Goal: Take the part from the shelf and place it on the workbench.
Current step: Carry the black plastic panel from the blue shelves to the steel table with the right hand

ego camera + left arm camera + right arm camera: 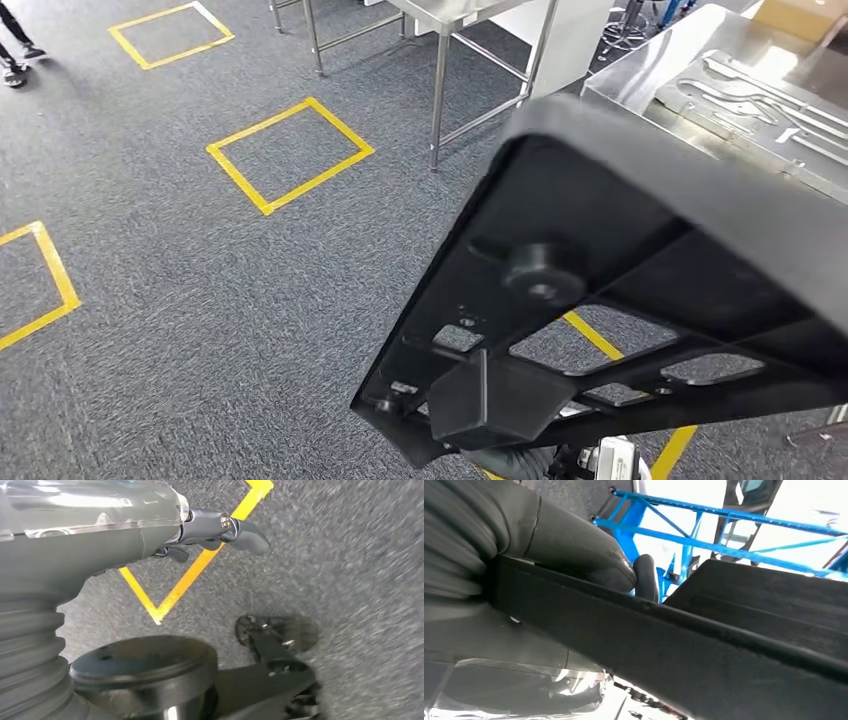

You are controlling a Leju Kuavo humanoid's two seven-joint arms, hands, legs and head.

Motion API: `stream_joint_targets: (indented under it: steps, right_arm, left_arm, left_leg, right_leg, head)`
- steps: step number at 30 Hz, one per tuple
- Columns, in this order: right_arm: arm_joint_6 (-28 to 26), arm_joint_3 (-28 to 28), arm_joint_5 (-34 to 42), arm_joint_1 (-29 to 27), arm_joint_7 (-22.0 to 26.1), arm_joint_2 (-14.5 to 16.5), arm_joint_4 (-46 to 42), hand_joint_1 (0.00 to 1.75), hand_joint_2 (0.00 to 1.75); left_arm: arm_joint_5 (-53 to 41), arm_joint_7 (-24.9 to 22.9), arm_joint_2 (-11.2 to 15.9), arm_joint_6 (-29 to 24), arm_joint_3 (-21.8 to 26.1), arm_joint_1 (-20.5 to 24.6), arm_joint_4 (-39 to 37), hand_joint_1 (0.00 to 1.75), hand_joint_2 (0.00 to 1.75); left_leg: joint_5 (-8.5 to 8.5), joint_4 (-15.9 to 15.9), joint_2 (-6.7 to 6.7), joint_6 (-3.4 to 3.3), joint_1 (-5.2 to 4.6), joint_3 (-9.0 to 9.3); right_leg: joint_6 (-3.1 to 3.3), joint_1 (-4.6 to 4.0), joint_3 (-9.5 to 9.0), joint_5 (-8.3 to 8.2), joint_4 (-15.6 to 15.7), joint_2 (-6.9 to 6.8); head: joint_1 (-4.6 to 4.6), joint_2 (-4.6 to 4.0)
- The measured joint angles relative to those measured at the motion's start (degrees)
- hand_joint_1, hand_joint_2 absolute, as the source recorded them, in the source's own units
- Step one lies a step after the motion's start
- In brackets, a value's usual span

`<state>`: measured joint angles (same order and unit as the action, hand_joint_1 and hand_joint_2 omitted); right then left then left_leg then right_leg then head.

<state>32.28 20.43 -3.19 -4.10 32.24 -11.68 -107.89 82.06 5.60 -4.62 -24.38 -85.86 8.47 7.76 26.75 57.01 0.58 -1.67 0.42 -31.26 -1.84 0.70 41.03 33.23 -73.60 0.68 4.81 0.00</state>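
Grey carpet (200, 300) with yellow floor markings (290, 155) lies below. Right hand (574, 550) clamps the black part (620, 290), carried tilted in the air. Left hand (220, 530) hangs, fingers apparently apart, holding nothing. Part is off the shelf; placement on the steel bench (640, 80) remains.

Head high, downward — wrists close, only the left floorward
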Motion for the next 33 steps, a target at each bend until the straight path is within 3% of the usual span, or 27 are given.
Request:
stream_joint_targets:
  steps: [1, 2, 3, 5, 7, 10, 12, 14, 15, 16, 17, 19, 21, 24, 26, 28, 30, 31, 32, 33]
  right_arm:
    - [-0.19, 0.01, -0.02, -0.57, -0.16, 0.02, -0.14, 1.75, 1.75]
    - [-0.36, -0.02, 0.03, -1.05, -0.33, 0.02, -0.3, 1.75, 1.75]
    - [-0.47, -0.08, 0.11, -1.44, -0.45, 0.02, -0.48, 1.75, 1.75]
    - [-0.53, -0.22, 0.32, -2.13, -0.57, 0.01, -0.85, 1.75, 1.75]
    - [-0.54, -0.32, 0.51, -2.87, -0.59, 0.02, -1.27, 1.75, 1.75]
    - [-0.53, -0.51, 0.68, -3.87, -0.6, 0.01, -1.8, 1.75, 1.75]
    - [-0.43, -0.61, 0.91, -4.09, -0.54, 0.01, -2.04, 1.75, 1.75]
    - [-0.27, -0.69, 1.14, -4.1, -0.46, 0.01, -2.04, 1.75, 1.75]
    - [-0.21, -0.7, 1.19, -4.11, -0.44, 0.01, -2.01, 1.75, 1.75]
    - [-0.16, -0.72, 1.2, -4.1, -0.43, 0.01, -1.97, 1.75, 1.75]
    - [-0.12, -0.72, 1.2, -4.1, -0.41, 0.01, -1.95, 1.75, 1.75]
    - [-0.04, -0.72, 1.21, -4.07, -0.37, 0.02, -1.94, 1.75, 1.75]
    - [-0.02, -0.72, 1.23, -3.98, -0.35, 0.03, -1.94, 1.75, 1.75]
    - [-0.02, -0.72, 1.22, -4.05, -0.31, 0.03, -1.95, 1.75, 1.75]
    - [-0.02, -0.7, 1.16, -4.18, -0.06, 0.03, -1.96, 1.75, 1.75]
    - [0.01, -0.67, 1.09, -4.2, 0.42, 0.03, -1.89, 1.75, 1.75]
    - [0.13, -0.66, 1.08, -4.19, 0.88, 0.03, -1.62, 1.75, 1.75]
    - [0.22, -0.66, 1.1, -4.18, 1.07, 0.03, -1.42, 1.75, 1.75]
    - [0.37, -0.66, 1.14, -4.15, 1.24, 0.03, -1.23, 1.75, 1.75]
    - [0.49, -0.67, 1.18, -4.06, 1.39, 0.03, -1.06, 1.75, 1.75]
  left_arm:
    - [-0.11, -0.93, -0.03, -0.03, -0.13, -0.05, 0.0, 0.0, 1.75]
    - [-0.2, -1.98, -0.04, -0.08, -0.28, -0.14, 0.0, 0.0, 1.75]
    - [-0.23, -3.04, -0.02, -0.15, -0.43, -0.25, 0.0, 0.0, 1.75]
    - [-0.21, -4.97, 0.08, -0.29, -0.75, -0.44, 0.0, 0.0, 1.75]
    - [-0.15, -6.42, 0.2, -0.36, -1.02, -0.58, 0.0, 0.0, 1.75]
    - [-0.03, -7.5, 0.28, -0.38, -1.18, -0.61, 0.0, 0.0, 1.75]
    - [0.15, -7.12, 0.34, -0.39, -1.21, -0.64, 0.0, 0.0, 1.75]
    - [0.38, -5.91, 0.35, -0.36, -1.2, -0.58, 0.0, 0.0, 1.75]
    - [0.45, -5.24, 0.33, -0.35, -1.2, -0.51, 0.0, 0.0, 1.75]
    - [0.49, -4.7, 0.31, -0.34, -1.19, -0.45, 0.0, 0.0, 1.75]
    - [0.52, -4.37, 0.27, -0.34, -1.19, -0.44, 0.0, 0.0, 1.75]
    - [0.52, -4.04, 0.23, -0.34, -1.19, -0.57, 0.0, 0.0, 1.75]
    - [0.52, -3.98, 0.22, -0.34, -1.19, -0.63, 0.0, 0.0, 1.75]
    - [0.51, -3.54, 0.14, -0.34, -1.19, -0.6, 0.0, 0.0, 1.75]
    - [0.5, -2.87, 0.08, -0.33, -1.19, -0.56, 0.0, 0.0, 1.75]
    - [0.5, -2.46, 0.07, -0.37, -1.2, -0.67, 0.0, 0.0, 1.75]
    - [0.5, -2.41, 0.11, -0.45, -1.21, -0.9, 0.0, 0.0, 1.75]
    - [0.5, -2.41, 0.15, -0.51, -1.21, -0.96, 0.0, 0.0, 1.75]
    - [0.56, -2.41, 0.2, -0.55, -1.21, -0.97, 0.0, 0.0, 1.75]
    - [0.63, -2.41, 0.22, -0.6, -1.21, -0.95, 0.0, 0.0, 1.75]
  left_leg:
    - [0.1, 0.02, 0.4, 0.06, 0.0, 0.07]
    - [0.23, 0.03, 0.8, 0.18, 0.01, 0.21]
    - [0.39, 0.05, 1.21, 0.33, 0.02, 0.39]
    - [0.8, 0.13, 1.89, 0.86, -0.22, 0.7]
    - [1.09, 0.16, 2.48, 1.49, -0.41, 0.87]
    - [2.01, 0.85, 2.69, 2.43, -0.27, 0.95]
    - [4.97, 5.8, 1.38, 2.92, -0.12, -1.07]
    - [8.51, 13.91, 0.31, 3.12, -0.08, -4.84]
    - [9.11, 16.54, 0.14, 3.14, -0.08, -6.14]
    - [8.53, 17.06, 0.06, 3.08, -0.08, -6.47]
    - [6.89, 15.24, -0.03, 2.94, -0.08, -5.72]
    - [2.64, 7.56, -1.14, 2.45, -0.09, -2.46]
    - [0.86, 1.9, -2.52, 2.0, -0.07, -0.26]
    - [0.78, 0.6, -2.41, 1.19, -0.11, 0.13]
    - [0.4, 0.16, -1.7, 0.45, 0.04, 0.29]
    - [0.3, -0.03, -0.83, 0.05, 0.07, 0.31]
    - [0.39, -0.01, 0.14, -0.02, 0.0, 0.28]
    - [0.45, 0.0, 0.61, 0.02, 0.0, 0.29]
    - [0.52, 0.01, 1.03, 0.1, 0.0, 0.35]
    - [0.62, 0.02, 1.42, 0.24, 0.01, 0.47]
  right_leg:
    - [-0.12, 0.1, 0.0, -0.8, 0.2, -0.12]
    - [-0.15, 0.18, -1.17, -2.53, 2.7, -0.45]
    - [-0.09, 0.2, -3.15, -4.58, 6.65, -1.12]
    - [0.48, -0.17, -6.58, -6.96, 13.58, -2.67]
    - [1.2, -0.61, -7.35, -6.98, 15.49, -2.92]
    - [2.17, -0.4, -7.47, -7.12, 15.79, -1.7]
    - [2.79, -0.2, -7.74, -7.22, 16.07, -1.02]
    - [3.11, -0.33, -7.79, -7.17, 16.06, -0.28]
    - [3.15, -0.4, -7.84, -7.15, 16.04, 0.15]
    - [3.16, -0.45, -7.92, -7.13, 16.02, 0.64]
    - [3.14, -0.48, -8.04, -7.12, 15.99, 1.19]
    - [2.99, -0.54, -8.16, -7.03, 15.85, 2.26]
    - [2.49, -0.6, -7.82, -7.01, 15.57, 3.12]
    - [1.45, -0.47, -7.34, -7.17, 15.46, 3.71]
    - [0.87, -0.45, -6.44, -5.81, 13.55, 2.35]
    - [0.43, -0.33, -3.54, -2.45, 7.52, 0.56]
    - [0.05, -0.07, -0.29, -0.01, 0.99, 0.05]
    - [-0.08, 0.06, 0.27, -0.21, -0.05, -0.08]
    - [-0.15, 0.17, -0.34, -1.46, 1.2, -0.3]
    - [-0.14, 0.24, -1.98, -3.38, 4.38, -0.74]
  head:
    - [0.0, 0.0]
    - [0.0, 0.0]
    - [0.0, 0.0]
    - [0.01, 0.0]
    - [0.01, 0.0]
    - [0.01, 0.0]
    - [0.02, 0.0]
    - [0.02, 0.0]
    - [0.02, 0.0]
    - [0.02, 0.0]
    - [0.02, 0.0]
    - [0.02, 0.0]
    - [0.01, 0.0]
    - [0.01, 0.0]
    - [0.0, 0.0]
    - [0.0, 0.0]
    - [0.0, 0.0]
    - [0.0, 0.0]
    - [0.0, 0.0]
    - [0.0, 0.0]
